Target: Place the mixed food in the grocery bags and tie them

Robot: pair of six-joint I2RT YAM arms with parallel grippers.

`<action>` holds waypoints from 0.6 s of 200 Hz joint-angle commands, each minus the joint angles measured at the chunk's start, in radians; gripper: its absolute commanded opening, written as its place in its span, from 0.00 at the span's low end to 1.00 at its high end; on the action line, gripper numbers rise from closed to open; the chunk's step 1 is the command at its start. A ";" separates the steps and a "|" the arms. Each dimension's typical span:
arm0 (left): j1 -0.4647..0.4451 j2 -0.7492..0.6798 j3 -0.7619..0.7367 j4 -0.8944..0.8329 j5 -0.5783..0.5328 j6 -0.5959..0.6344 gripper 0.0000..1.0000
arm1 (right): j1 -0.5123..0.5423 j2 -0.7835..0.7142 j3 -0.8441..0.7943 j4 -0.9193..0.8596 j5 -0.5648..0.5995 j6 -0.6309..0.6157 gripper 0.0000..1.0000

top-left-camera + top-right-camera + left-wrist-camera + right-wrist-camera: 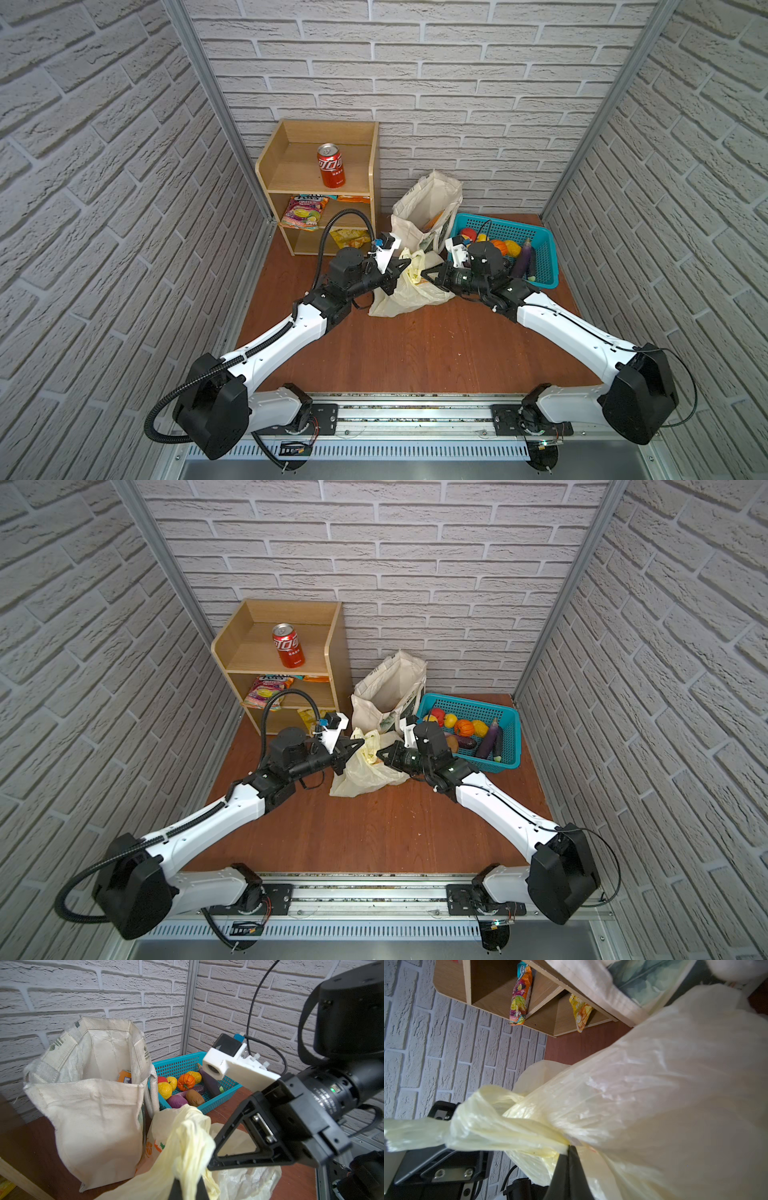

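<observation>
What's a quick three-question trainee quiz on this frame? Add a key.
1. True or false: the red can stands on top of the wooden shelf.
2. Pick one: the left gripper and the right gripper are both shut on A) the basket, B) the plastic bag, C) a snack packet.
3. Fill in: the orange can sits inside the ____.
Key: 1 true; 2 B; 3 tote.
</observation>
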 commanded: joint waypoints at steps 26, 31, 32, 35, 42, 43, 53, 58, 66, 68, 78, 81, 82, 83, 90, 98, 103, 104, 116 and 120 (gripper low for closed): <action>0.003 0.008 0.015 0.043 0.019 -0.002 0.00 | 0.043 0.079 0.034 0.109 0.012 0.031 0.06; 0.002 0.008 0.014 0.044 0.020 -0.004 0.00 | 0.044 0.089 0.034 0.109 0.025 0.037 0.05; 0.002 0.008 0.014 0.043 0.020 -0.004 0.00 | 0.044 0.089 0.033 0.109 0.028 0.037 0.06; 0.003 0.008 0.014 0.043 0.021 -0.004 0.00 | 0.044 0.093 0.030 0.114 0.035 0.043 0.06; 0.002 0.008 0.014 0.044 0.023 -0.005 0.00 | 0.044 0.105 0.024 0.140 0.052 0.055 0.05; 0.002 0.007 0.014 0.044 0.023 -0.004 0.00 | 0.043 0.107 0.023 0.144 0.054 0.056 0.06; 0.000 0.008 0.015 0.042 0.026 -0.005 0.00 | 0.043 0.123 0.021 0.167 0.084 0.068 0.06; 0.000 0.009 0.015 0.043 0.027 -0.005 0.00 | 0.043 0.135 0.022 0.183 0.105 0.075 0.05; -0.001 0.008 0.016 0.041 0.031 -0.006 0.00 | 0.043 0.150 0.020 0.213 0.133 0.088 0.06; -0.001 0.009 0.015 0.041 0.033 -0.007 0.00 | 0.043 0.153 0.020 0.221 0.139 0.093 0.06; -0.002 0.008 0.017 0.036 0.036 -0.005 0.00 | 0.041 0.177 0.021 0.266 0.156 0.116 0.05; -0.001 0.008 0.018 0.035 0.038 -0.005 0.00 | 0.041 0.185 0.024 0.279 0.157 0.123 0.05; -0.001 0.008 0.018 0.035 0.038 -0.005 0.00 | 0.041 0.187 0.024 0.285 0.157 0.125 0.05; -0.002 0.008 0.017 0.034 0.038 -0.005 0.00 | 0.041 0.189 0.024 0.291 0.157 0.127 0.05; -0.003 0.009 0.017 0.031 0.039 -0.005 0.00 | 0.040 0.208 0.036 0.316 0.152 0.140 0.06; -0.003 0.009 0.017 0.027 0.042 -0.004 0.00 | 0.040 0.228 0.052 0.330 0.136 0.151 0.05; -0.003 0.008 0.018 0.025 0.041 -0.004 0.00 | 0.039 0.238 0.060 0.335 0.122 0.154 0.05; -0.002 0.008 0.018 0.025 0.042 -0.004 0.00 | 0.039 0.240 0.062 0.336 0.118 0.155 0.05; -0.003 0.004 0.015 0.018 0.039 0.001 0.00 | 0.040 0.245 0.064 0.335 0.086 0.158 0.06; -0.003 0.003 0.014 0.016 0.037 0.002 0.00 | 0.040 0.243 0.062 0.333 0.079 0.159 0.07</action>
